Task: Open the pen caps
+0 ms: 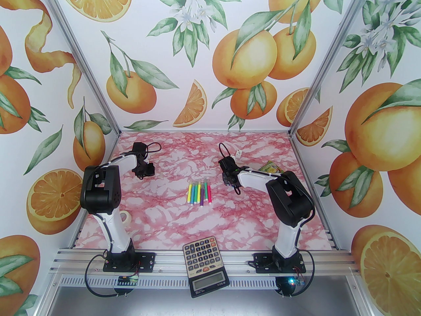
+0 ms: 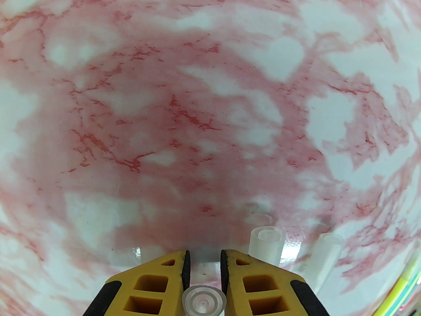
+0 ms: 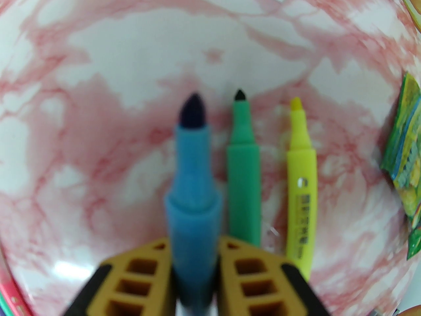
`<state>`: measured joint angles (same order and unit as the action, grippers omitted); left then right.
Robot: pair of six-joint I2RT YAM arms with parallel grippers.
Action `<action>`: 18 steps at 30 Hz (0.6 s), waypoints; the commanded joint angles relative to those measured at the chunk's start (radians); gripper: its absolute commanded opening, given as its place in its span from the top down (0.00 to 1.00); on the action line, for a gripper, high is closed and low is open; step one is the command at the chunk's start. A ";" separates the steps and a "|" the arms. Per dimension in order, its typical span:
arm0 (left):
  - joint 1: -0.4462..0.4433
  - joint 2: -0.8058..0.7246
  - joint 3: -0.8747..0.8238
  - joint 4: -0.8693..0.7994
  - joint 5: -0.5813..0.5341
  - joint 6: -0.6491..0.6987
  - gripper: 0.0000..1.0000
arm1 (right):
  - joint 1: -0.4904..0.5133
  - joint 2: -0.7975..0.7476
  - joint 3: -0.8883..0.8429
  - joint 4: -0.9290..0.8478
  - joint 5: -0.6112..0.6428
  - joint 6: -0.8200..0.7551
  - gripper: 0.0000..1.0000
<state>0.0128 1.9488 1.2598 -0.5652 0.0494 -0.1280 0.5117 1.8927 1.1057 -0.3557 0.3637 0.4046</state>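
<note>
- Left gripper (image 2: 204,253): the frame's lower edge cuts it off. A clear cap (image 2: 204,302) sits end-on between the yellow fingers (image 2: 148,283), its lower rim cropped. Both pads meet its sides, so the gripper is closed on that cap.
- A loose cap (image 2: 266,244), also clear, lies on the table (image 2: 131,110) just right of the fingers with its open end showing. A second loose cap (image 2: 326,252) beside it is faint against the white marbling and hard to outline.
- Right gripper (image 3: 195,242): clamped on the blue pen (image 3: 194,183), which is uncapped with its dark tip pointing up toward the camera. The pen is out of focus and its rear end is hidden between the fingers.
- The green pen (image 3: 244,176) and yellow pen (image 3: 301,189) lie uncapped on the table just right of the blue one. They are parallel and apart, and the green one's rear end is hidden behind the finger.
- Snack pouch (image 3: 406,163): cropped by the right edge.
- Row of pens (image 1: 199,193): they lie side by side at mid-table between the arms, too small to tell which carry caps.
- Pose: the left arm is folded, its gripper low over the far-left table and well apart from the row. The right arm reaches inward, its gripper near the row's right side.
- Tape roll (image 1: 125,216): partly hidden behind the left arm.
- Calculator (image 1: 205,265): lies across the near rail.
</note>
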 commanded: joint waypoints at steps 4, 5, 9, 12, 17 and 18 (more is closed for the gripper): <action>0.004 0.024 0.027 -0.012 0.030 0.006 0.73 | -0.005 0.025 0.026 -0.023 0.038 0.016 0.75; 0.004 0.023 0.027 -0.011 0.033 0.003 0.72 | -0.005 0.020 0.024 -0.025 0.041 0.016 0.75; 0.004 0.015 0.031 -0.016 0.038 0.001 0.71 | -0.004 -0.009 0.017 -0.029 0.051 0.009 0.73; 0.004 0.005 0.032 -0.025 0.037 0.001 0.70 | -0.001 -0.037 0.012 -0.035 0.052 -0.001 0.71; 0.004 -0.027 0.029 -0.037 0.034 -0.002 0.69 | 0.025 -0.087 0.008 -0.051 0.074 -0.016 0.66; 0.004 -0.036 0.029 -0.041 0.034 -0.002 0.69 | 0.033 -0.097 0.009 -0.054 0.077 -0.019 0.65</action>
<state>0.0128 1.9491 1.2644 -0.5747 0.0715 -0.1280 0.5236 1.8534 1.1057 -0.3859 0.4004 0.3958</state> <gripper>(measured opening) 0.309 0.347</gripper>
